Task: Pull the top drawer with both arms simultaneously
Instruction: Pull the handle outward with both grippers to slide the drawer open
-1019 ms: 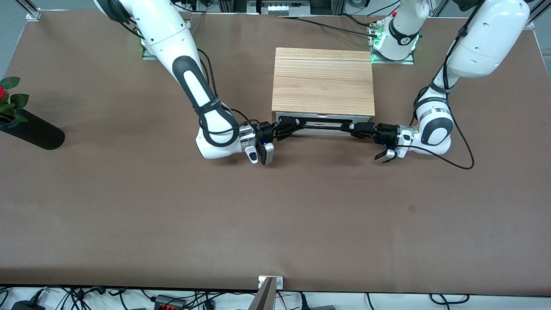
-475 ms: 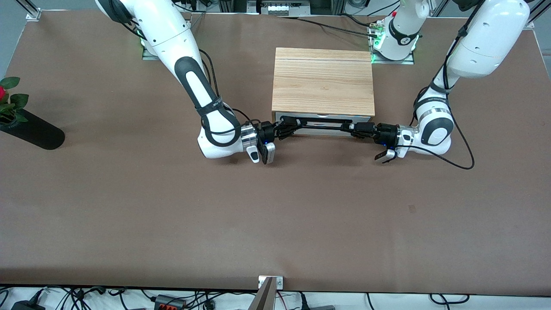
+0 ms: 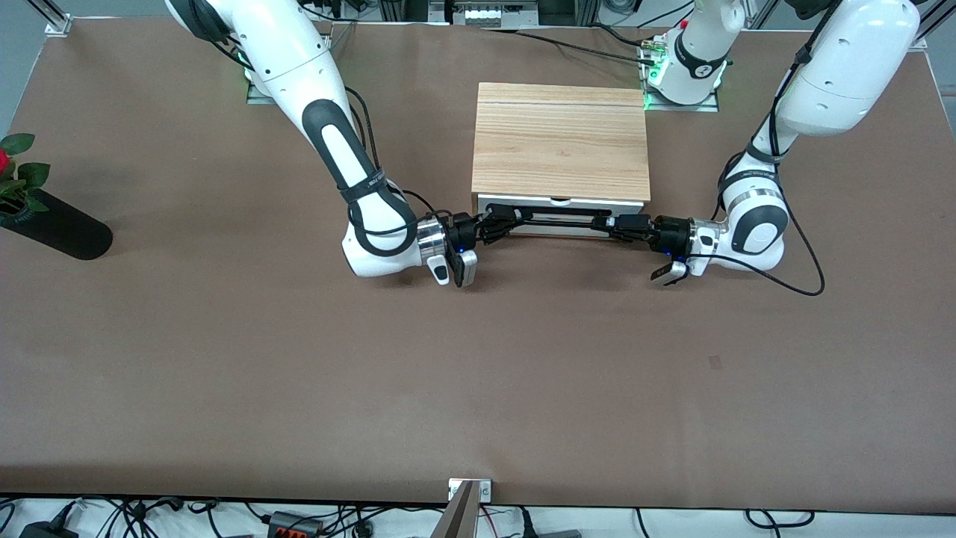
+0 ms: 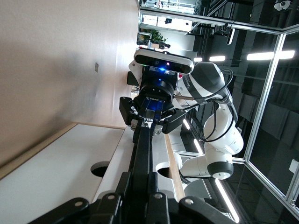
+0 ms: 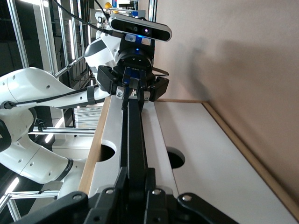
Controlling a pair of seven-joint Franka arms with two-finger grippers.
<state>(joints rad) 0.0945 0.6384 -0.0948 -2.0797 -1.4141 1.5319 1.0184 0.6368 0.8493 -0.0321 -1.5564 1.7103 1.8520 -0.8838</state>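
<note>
The top drawer (image 3: 560,203) shows as a white front strip with a small notch under the light wooden casing (image 3: 560,138). Its long black bar handle (image 3: 562,217) runs across the front. My right gripper (image 3: 514,217) is shut on the handle at the end toward the right arm. My left gripper (image 3: 611,222) is shut on the handle's other end. In the left wrist view my left gripper (image 4: 142,189) clamps the handle (image 4: 145,149), with the right gripper (image 4: 152,116) farther along the bar. In the right wrist view my right gripper (image 5: 135,189) clamps the handle (image 5: 133,135).
A second white front panel (image 4: 56,177) with a round notch lies below the top drawer. A black vase with a red rose (image 3: 52,228) lies at the right arm's end of the table. Brown table surface (image 3: 478,373) spreads in front of the casing.
A little more of the white drawer front shows under the casing. The right arm's wrist has shifted slightly. Both grippers stay clamped on the handle.
</note>
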